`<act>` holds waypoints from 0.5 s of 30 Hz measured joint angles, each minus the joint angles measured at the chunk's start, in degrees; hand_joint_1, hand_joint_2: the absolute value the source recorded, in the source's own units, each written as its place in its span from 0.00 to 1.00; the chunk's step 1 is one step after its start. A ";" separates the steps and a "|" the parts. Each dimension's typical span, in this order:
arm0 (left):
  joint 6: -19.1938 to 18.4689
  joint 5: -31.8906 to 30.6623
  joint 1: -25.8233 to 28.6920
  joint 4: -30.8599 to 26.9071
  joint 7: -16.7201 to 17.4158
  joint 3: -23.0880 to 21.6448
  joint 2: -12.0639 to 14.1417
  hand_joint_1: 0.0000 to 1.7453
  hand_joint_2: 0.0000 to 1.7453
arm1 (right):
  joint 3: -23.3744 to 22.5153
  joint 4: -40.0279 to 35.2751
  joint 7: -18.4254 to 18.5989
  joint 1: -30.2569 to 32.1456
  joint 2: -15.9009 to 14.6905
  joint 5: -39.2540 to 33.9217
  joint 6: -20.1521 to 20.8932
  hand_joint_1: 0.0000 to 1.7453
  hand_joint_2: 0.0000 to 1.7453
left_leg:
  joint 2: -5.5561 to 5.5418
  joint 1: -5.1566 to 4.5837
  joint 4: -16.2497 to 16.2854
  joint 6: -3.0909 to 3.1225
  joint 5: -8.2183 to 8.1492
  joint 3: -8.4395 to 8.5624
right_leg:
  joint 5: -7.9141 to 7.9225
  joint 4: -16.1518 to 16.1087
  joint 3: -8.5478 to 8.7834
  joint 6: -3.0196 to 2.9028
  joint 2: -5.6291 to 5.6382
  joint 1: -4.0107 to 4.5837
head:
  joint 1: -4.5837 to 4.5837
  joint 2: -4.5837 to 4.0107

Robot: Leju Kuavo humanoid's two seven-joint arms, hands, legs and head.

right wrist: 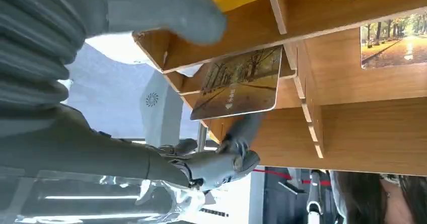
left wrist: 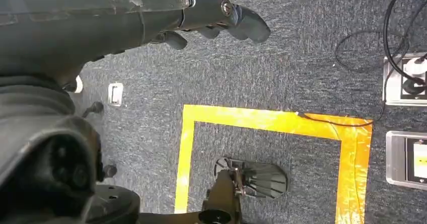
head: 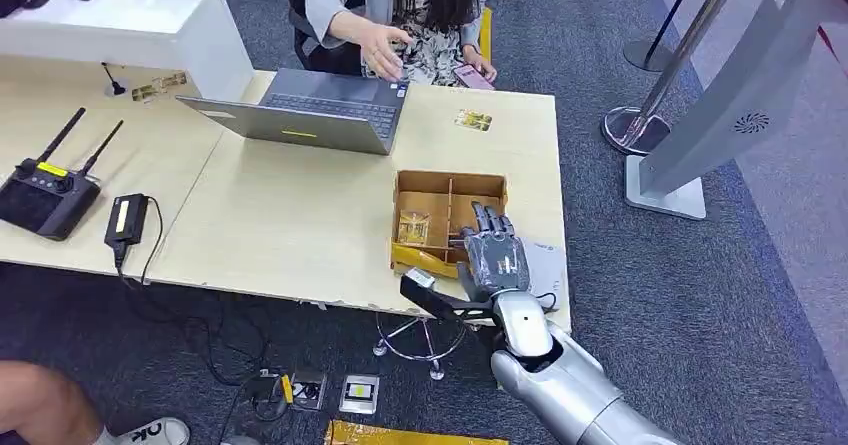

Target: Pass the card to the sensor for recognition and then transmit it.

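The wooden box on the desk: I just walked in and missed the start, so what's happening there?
The robot's right hand is reaching into the right compartment of the wooden box near the desk's edge. In the wrist view a card with a tree-lined road picture lies in the box, a finger at its edge; a firm hold cannot be told. Another card sits in the left compartment. The left hand hangs over the floor. A person sits behind a laptop.

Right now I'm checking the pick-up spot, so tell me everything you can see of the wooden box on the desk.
The wooden box is a shallow open tray of light brown board, split by slotted dividers into compartments. It sits flat near the desk's front right edge. One compartment holds a card printed with a tree-lined path; the right wrist view shows another card leaning inside. The right hand reaches into its right side.
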 joint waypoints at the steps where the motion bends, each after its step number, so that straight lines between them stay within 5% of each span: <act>1: -0.05 0.00 0.00 0.00 0.00 0.00 0.00 0.00 0.00 | 0.00 0.00 0.02 0.00 -0.02 0.00 0.00 1.00 1.00 | 0.00 0.00 0.00 0.00 0.00 0.00 | 0.00 0.00 0.00 0.00 0.00 0.00 | 0.00 0.00; 15: -0.20 0.00 -0.01 0.00 0.00 0.00 0.00 0.00 0.00 | 0.00 0.20 -0.37 -0.10 -0.02 0.02 -0.15 1.00 1.00 | 0.00 0.00 0.00 0.00 0.00 0.01 | 0.00 0.00 0.00 0.00 0.00 0.00 | 0.00 0.00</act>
